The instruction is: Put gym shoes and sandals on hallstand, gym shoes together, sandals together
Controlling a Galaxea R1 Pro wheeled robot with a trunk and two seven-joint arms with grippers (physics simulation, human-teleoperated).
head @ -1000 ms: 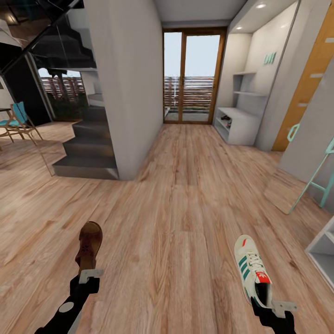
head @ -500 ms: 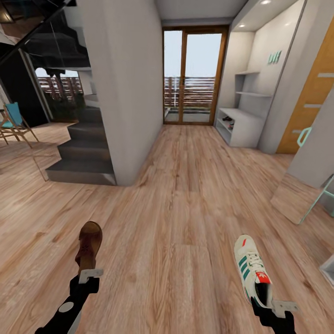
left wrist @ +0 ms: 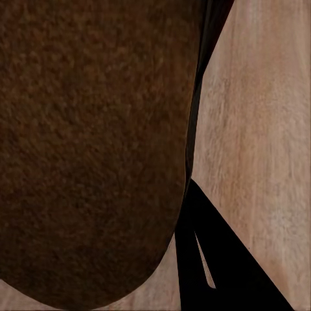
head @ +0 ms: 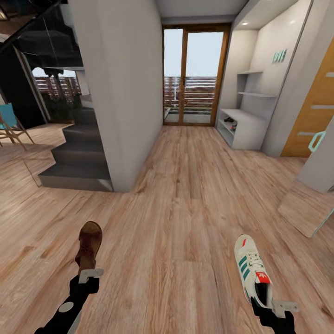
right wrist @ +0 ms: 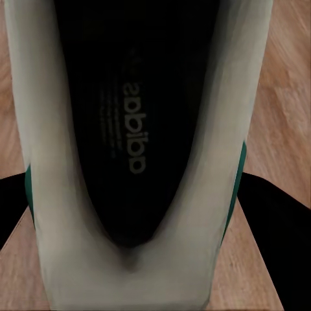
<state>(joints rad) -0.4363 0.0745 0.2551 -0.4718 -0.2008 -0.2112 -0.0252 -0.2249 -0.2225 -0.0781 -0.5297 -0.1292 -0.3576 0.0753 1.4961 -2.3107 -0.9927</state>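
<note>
As both arms reach forward, sandal left, gym shoe right.

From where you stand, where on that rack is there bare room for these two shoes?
The rack's bench top looks bare. The open cubby beneath it already holds something dark with a red spot, too small to identify. The corridor floor leading there is open.

The left gripper carries a sandal at lower left; the right gripper carries a gym shoe at lower right. The corridor floor lies beneath both. The hallstand stands far ahead, right, beside the glass door.
</note>
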